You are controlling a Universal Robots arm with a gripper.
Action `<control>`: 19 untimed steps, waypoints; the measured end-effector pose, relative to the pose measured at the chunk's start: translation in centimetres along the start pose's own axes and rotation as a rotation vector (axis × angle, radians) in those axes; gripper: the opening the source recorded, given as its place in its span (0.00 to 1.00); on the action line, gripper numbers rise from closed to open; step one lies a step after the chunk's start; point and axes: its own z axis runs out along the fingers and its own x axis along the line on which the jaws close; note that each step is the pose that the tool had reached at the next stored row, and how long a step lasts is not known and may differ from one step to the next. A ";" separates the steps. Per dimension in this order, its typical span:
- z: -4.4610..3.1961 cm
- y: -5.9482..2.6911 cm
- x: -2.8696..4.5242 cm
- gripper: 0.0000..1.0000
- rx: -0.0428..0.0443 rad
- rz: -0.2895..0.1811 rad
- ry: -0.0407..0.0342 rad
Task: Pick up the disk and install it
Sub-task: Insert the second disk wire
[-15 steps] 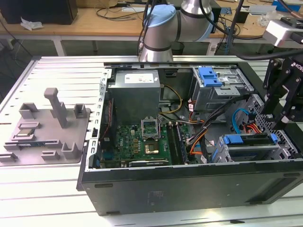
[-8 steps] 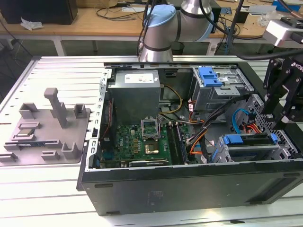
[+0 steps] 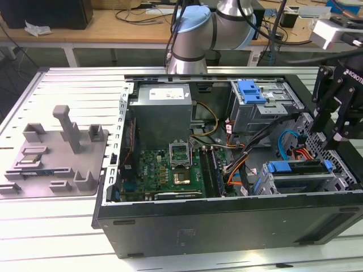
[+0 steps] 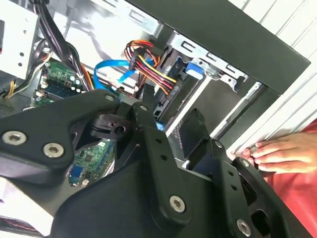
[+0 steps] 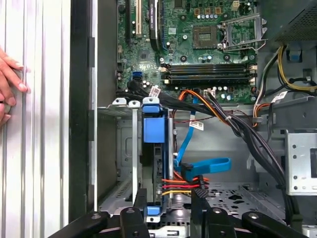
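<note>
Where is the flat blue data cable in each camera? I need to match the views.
Exterior view: the flat blue cable loops inside the case, toward the exterior view's right.
Second wrist view: it curves beside the red-yellow wires.
First wrist view: it lies beside those same wires, near the metal drive cage.
Shared landmark: the green motherboard.

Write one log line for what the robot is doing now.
gripper: open, over drive bay | disk: standing in bay | hand: beside case
</note>
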 end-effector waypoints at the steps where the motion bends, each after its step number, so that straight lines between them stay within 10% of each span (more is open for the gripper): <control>1: -0.04 0.00 -0.35 0.48 0.0072 0.001 0.0122; 4: -0.20 0.07 -1.88 0.48 0.0447 0.008 0.0594; 11: -0.22 0.71 -2.64 0.48 0.0461 0.009 0.1209; 19: -0.24 1.30 -3.62 0.48 0.0468 0.011 0.1695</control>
